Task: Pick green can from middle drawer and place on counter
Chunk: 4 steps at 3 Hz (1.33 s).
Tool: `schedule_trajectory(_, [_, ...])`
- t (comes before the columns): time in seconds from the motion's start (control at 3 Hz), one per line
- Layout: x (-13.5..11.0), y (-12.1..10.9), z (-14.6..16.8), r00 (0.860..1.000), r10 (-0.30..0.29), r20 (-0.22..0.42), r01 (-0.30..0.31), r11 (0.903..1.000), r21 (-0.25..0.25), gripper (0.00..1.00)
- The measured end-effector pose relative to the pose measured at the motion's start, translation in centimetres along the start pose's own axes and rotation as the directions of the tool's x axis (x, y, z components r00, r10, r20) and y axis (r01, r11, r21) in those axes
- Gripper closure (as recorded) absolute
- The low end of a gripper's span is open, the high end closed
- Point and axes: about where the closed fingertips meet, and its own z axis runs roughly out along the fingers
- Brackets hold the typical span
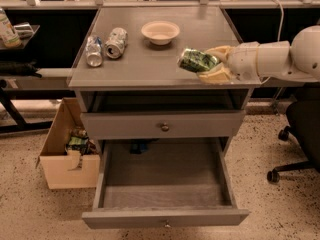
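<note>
The green can point(196, 60) is held on its side in my gripper point(210, 64), over the right front part of the counter point(150, 59). The pale fingers point(217, 75) are shut on the can's right end; my white arm reaches in from the right. I cannot tell whether the can touches the counter. The middle drawer point(165, 184) at the bottom of the cabinet stands pulled out, and its visible inside holds a dark blue thing at the back left. The knobbed drawer point(163, 125) above it is shut.
Two silver-white cans point(105, 45) lie at the counter's left. A cream bowl point(160, 32) sits at its back middle. A cardboard box point(67, 154) with items stands on the floor to the left. An office chair base point(295, 149) is on the right.
</note>
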Motion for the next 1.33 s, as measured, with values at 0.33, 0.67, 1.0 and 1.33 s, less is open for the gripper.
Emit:
schedule_trajectory(0.33, [0.2, -2.4, -0.2, 0.996, 0.085, 0.008, -0.085, 0.9954, 0.042, 1.00])
schedule_trajectory(0.67, [1.2, -3.9, 0.2, 0.981, 0.194, -0.001, -0.193, 0.9788, 0.069, 1.00])
schedule_trajectory(1.0, [2.8, -4.8, 0.7, 0.955, 0.294, -0.032, -0.290, 0.9534, 0.082, 1.00])
schedule_trajectory(1.33, [4.5, -4.9, 1.5, 0.930, 0.359, -0.082, -0.353, 0.9325, 0.076, 0.85])
